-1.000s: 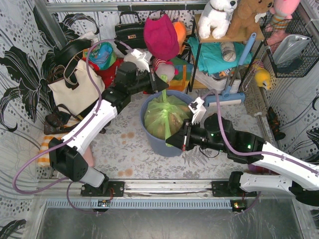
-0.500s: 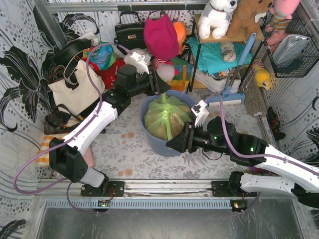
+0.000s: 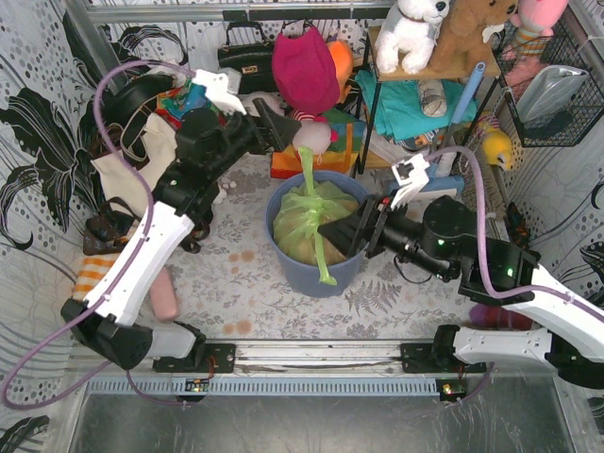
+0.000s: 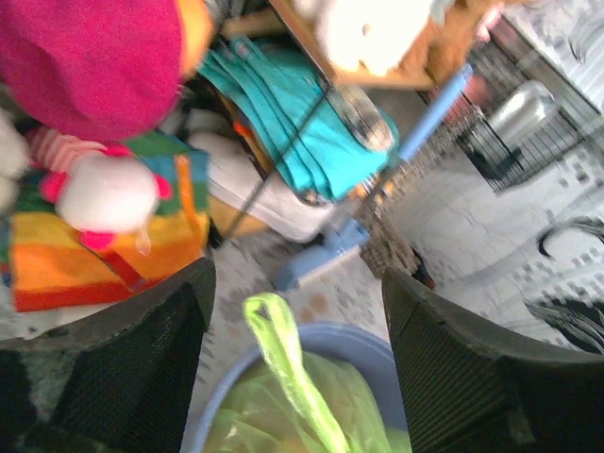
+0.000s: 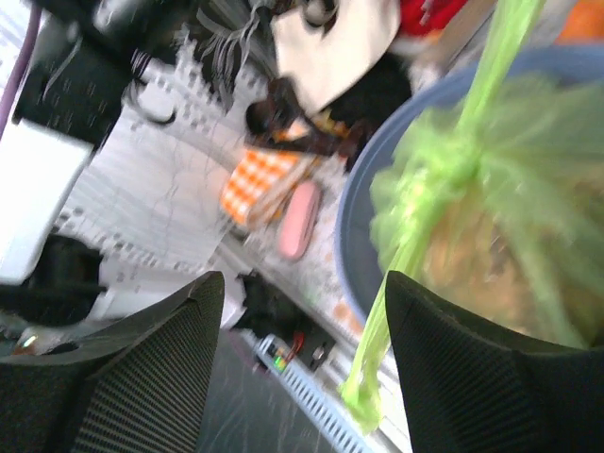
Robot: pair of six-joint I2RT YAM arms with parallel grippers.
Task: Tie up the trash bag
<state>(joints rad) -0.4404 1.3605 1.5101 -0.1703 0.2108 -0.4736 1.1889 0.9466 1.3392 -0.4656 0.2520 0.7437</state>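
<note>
Left tool [image 3: 281, 125] high, gaping; right tool [image 3: 332, 231] about as high, also gaping.

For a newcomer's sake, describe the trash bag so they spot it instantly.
Find the blue-grey bin at the scene's centre. The trash bag sits inside it. Unlike the cream tote, it is thin translucent light-green plastic, knotted, with two long tails.

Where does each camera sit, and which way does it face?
Top external: fixed above and behind the arm bases, looking down; both arms show, left gripper and right gripper by the trash bag in the blue bin.
Left wrist: on the left arm, facing past its open fingers at the bag's raised tail.
Right wrist: on the right arm, facing past its open fingers at the bag's knot and hanging tail.
Shared: bag and bin in all three.
</note>
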